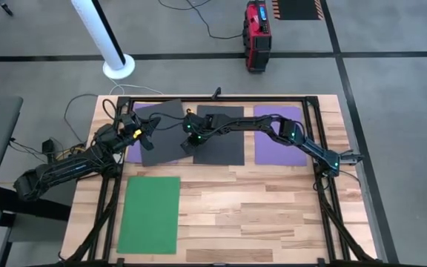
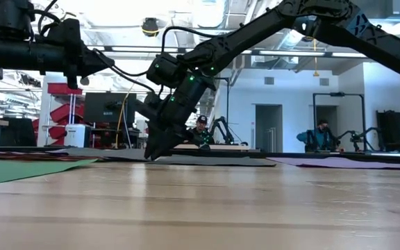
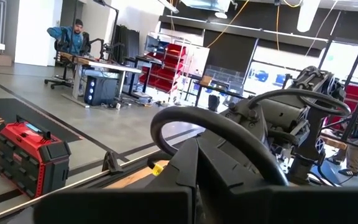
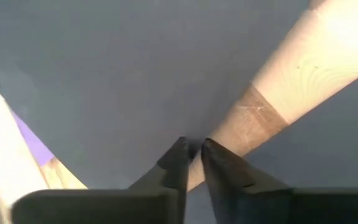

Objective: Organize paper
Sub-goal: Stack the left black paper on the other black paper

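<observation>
Your right gripper [image 1: 187, 142] sits just left of centre in the overhead frame, tip down at the edge of the tilted dark grey sheet [image 1: 163, 133]. Seen from its wrist camera, your right gripper [image 4: 193, 149] has its fingers [image 4: 178, 163] nearly together on the corner of that grey sheet [image 4: 135, 74], with a strip of bare wooden table [image 4: 303, 68] showing beside it. Whether the sheet is truly pinched, you cannot tell. From table height the same gripper [image 2: 150, 151] points steeply down and meets the grey paper [image 2: 207, 160] at mid-frame.

Your left gripper [image 1: 151, 126] waits at the upper left of the table, hanging over the tilted grey sheet and the purple sheet [image 1: 144, 109] that peeks out beneath it. You cannot tell from any view whether its fingers are apart or together.

A second dark grey sheet [image 1: 224, 141] lies square at the top centre, partly under your right arm. Another purple sheet [image 1: 273, 152] lies at the upper right, apart from it. A green sheet [image 1: 150, 213] lies alone at the lower left, well clear of the others.

Above the table in the overhead frame stand a red case [image 1: 257, 35] and a white post [image 1: 106, 37] on the grey floor. Seated people [image 2: 201, 130] show in the room behind.
</observation>
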You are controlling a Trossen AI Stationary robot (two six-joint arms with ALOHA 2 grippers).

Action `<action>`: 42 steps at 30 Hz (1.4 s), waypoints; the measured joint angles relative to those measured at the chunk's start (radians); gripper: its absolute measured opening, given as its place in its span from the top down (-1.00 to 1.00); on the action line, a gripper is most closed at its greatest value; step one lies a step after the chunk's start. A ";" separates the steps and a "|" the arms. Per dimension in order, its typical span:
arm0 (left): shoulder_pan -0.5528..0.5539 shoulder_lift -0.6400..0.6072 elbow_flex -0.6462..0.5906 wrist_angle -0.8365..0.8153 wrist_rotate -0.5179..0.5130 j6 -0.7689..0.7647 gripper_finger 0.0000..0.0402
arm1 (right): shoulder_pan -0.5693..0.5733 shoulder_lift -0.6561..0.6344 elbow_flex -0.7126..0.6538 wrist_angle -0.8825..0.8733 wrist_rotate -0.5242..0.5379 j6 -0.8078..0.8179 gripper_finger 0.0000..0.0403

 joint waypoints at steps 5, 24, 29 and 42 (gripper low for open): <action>0.000 0.000 0.000 0.000 0.000 0.000 1.00 | 0.000 0.001 0.000 0.005 0.016 -0.025 0.97; 0.000 0.000 0.000 -0.003 0.001 -0.004 1.00 | 0.006 -0.056 -0.003 -0.013 0.039 -0.036 1.00; 0.000 0.000 0.000 -0.006 0.001 -0.004 1.00 | 0.005 -0.073 -0.002 -0.011 0.048 -0.039 1.00; 0.000 0.000 0.000 -0.010 0.001 -0.004 1.00 | 0.001 -0.089 -0.001 -0.082 0.096 -0.055 1.00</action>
